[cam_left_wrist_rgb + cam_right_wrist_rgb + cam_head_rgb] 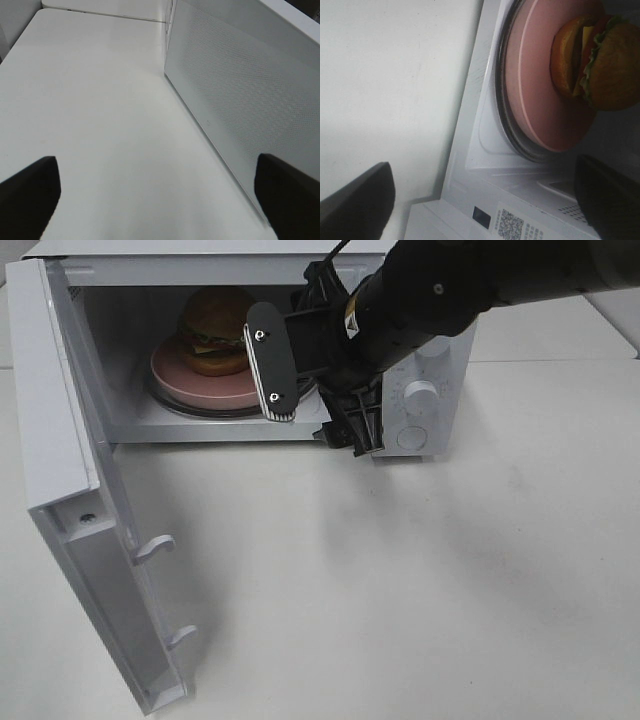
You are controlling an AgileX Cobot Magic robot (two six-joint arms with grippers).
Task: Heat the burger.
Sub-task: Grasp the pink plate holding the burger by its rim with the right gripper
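Round burger w/ glossy golden-brown bun [215,330] sits on a round pink plate [190,385] inside the white microwave oven [425,395], toward the cavity's back left. Right gripper [315,400] hangs at the cavity's front edge, released, jaws wide, holding nothing; burger lies inward and to the left of it. White microwave door [100,570] stands open (prob. next to close). Left gripper [160,195] also released, beside the door, nearer to it.
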